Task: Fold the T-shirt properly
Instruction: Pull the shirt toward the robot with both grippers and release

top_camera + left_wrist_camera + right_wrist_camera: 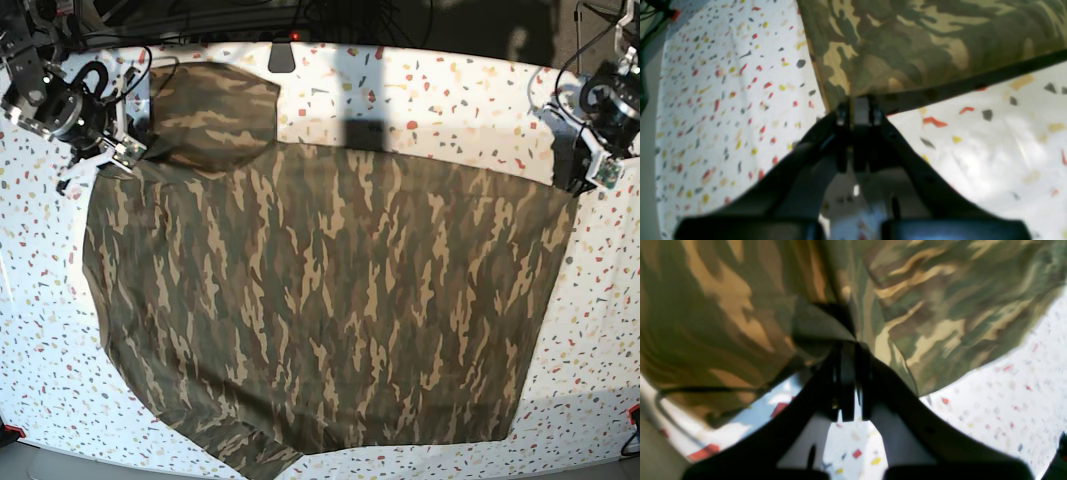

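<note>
The left gripper (858, 106) and right gripper (849, 346) each pinch 1 far corner of the camouflage T-shirt (320, 310), likely to stretch it flat on the speckled table (450, 95).

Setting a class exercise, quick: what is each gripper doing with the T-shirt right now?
Left gripper: jaws closed on a corner of the T-shirt.
Right gripper: jaws closed on bunched T-shirt cloth.

The T-shirt (330, 300) is soft matt woven cloth, printed in olive, brown and tan camouflage, lying mostly smooth with gentle creases and a darker stitched hem. The tabletop (450, 100) is a smooth, faintly glossy white sheet speckled terrazzo-style in red, yellow and grey. The left gripper (858, 108) and right gripper (848, 350) look like matt black plastic.
</note>
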Robot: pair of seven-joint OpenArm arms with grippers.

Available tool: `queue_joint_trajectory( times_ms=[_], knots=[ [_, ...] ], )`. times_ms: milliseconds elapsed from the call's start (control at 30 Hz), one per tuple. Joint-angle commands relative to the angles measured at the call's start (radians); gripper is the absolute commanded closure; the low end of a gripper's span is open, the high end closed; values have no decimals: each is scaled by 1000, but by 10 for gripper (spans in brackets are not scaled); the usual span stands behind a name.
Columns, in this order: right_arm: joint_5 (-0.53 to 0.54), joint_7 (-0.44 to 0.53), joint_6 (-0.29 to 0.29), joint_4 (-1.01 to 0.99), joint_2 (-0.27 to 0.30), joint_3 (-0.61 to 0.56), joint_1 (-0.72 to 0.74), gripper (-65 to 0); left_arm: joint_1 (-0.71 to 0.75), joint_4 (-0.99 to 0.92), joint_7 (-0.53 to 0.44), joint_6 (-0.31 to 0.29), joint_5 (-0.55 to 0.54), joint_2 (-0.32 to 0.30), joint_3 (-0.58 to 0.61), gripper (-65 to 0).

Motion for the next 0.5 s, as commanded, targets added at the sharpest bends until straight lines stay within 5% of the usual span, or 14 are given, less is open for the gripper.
queue_joint_trajectory(
  times_ms=[0,367,467],
  knots=[
    [21,5,-6,29,19,39,-27,0,25,32,-24,4,-13,-17,-24,0],
    [44,4,-5,187,7,229,-319,0,256,116,-69,3,-12,104,-160,0],
    [45,4,-5,230,-30,274,-377,0,307,116,-113,-40,-2,151,-211,0]
  ],
)
